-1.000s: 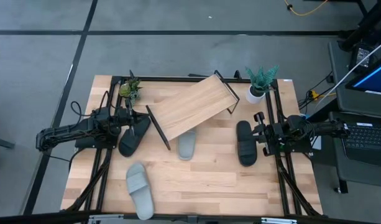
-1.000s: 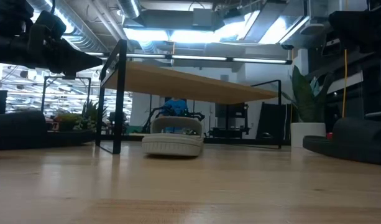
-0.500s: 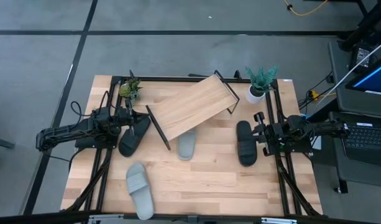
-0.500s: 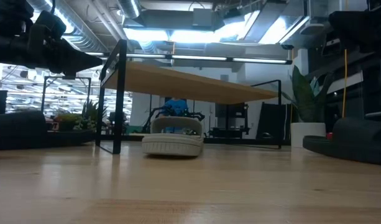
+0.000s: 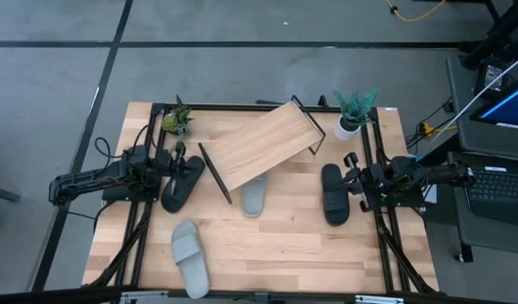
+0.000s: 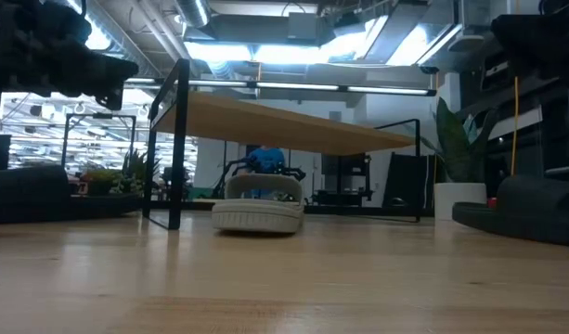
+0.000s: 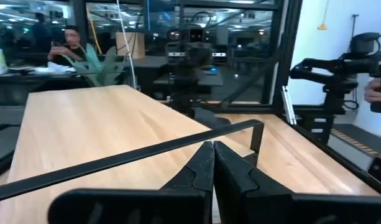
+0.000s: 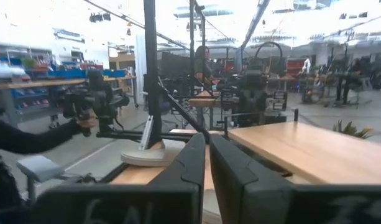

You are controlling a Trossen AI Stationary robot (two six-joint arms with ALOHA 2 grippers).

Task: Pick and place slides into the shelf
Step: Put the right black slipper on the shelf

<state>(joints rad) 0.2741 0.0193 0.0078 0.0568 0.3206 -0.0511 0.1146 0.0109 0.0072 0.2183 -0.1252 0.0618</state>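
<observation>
The shelf [image 5: 260, 143] is a tilted light wood board on a black wire frame, at the table's far middle; it also shows in the low view [image 6: 284, 125]. One grey slide [image 5: 254, 196] lies partly under its near edge. The other grey slide [image 5: 191, 257] lies near the table's front. A black slide [image 5: 182, 181] lies left of the shelf, and my left gripper [image 5: 177, 157] hovers shut over its far end, raised above the table [image 6: 103, 72]. The second black slide [image 5: 333, 194] lies on the right. My right gripper [image 5: 353, 180] is shut close beside it.
A small potted plant [image 5: 176, 120] stands at the far left corner and a taller one in a white pot [image 5: 353, 111] at the far right. Bare tabletop lies between the near grey slide and the right black slide. People show in the room beyond.
My left gripper has moved a little toward the table's front. Its fingers stay shut. The slides and the shelf have kept their places.
</observation>
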